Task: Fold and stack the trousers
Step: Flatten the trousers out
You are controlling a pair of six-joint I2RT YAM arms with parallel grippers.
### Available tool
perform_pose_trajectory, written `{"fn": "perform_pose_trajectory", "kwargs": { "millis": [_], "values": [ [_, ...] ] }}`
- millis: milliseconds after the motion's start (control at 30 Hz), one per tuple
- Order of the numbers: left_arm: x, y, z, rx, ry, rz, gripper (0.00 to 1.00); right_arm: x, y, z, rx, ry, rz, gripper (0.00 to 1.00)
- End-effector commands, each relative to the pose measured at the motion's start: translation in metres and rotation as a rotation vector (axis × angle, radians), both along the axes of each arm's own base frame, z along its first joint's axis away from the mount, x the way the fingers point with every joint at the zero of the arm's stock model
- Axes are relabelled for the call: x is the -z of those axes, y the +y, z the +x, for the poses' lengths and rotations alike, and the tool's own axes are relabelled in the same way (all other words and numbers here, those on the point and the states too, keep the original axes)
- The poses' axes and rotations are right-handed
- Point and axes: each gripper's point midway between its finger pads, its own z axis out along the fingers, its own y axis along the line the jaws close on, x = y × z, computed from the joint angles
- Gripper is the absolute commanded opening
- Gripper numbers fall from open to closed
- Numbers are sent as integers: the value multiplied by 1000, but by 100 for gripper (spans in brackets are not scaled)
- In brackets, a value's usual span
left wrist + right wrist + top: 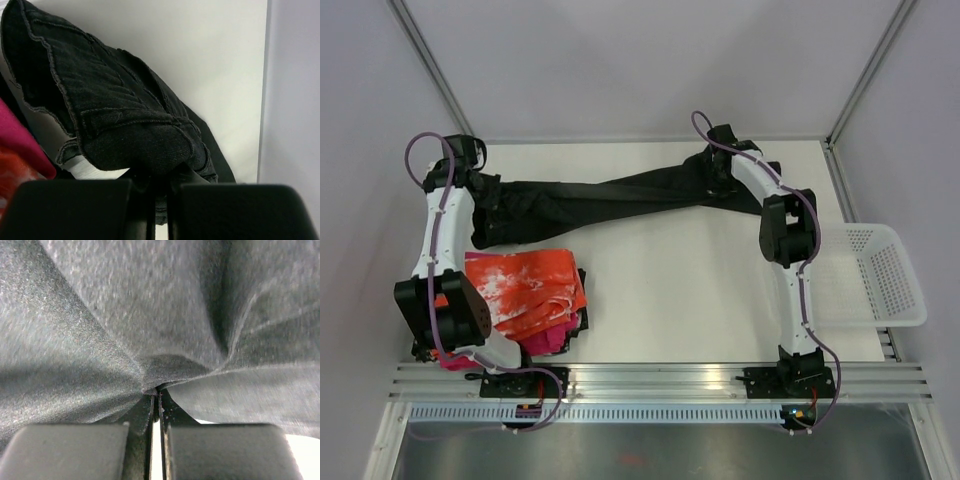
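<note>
Black trousers stretched across the white tabletop, left tool pinching one bunched end, right tool pinching the other end, orange garment nearby

The top view looks down from behind; both close wrist views share the trousers.

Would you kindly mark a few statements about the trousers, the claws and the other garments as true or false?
1. The trousers stretch across the table from the left claw to the right claw. True.
2. The left claw is open. False: it is shut on the trousers.
3. The right claw pinches trouser fabric. True.
4. The orange-and-white garment lies in the basket. False: it lies on the table by the left arm's base, atop the pink garment.
</note>
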Motion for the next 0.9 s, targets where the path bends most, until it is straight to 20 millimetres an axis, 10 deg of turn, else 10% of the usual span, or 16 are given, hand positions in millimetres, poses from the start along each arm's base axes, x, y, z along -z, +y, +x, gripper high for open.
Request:
{"fn": "perform_pose_trajectory", "kwargs": {
  "millis": [0,300,567,867],
  "values": [
    [-71,27,2,-111,-183,80,2,-83,-54,-12,63,-100,-149,0],
    [-108,34,62,-67,-304,74,2,-272,-41,8,78,-533,-1,0],
    [-145,72,128,-72,-491,189,2,-258,-42,32,54,-587,-48,0],
    [-97,99,181,-133,-512,203,2,-221,-33,85,-7,-641,-85,0]
  ]
}}
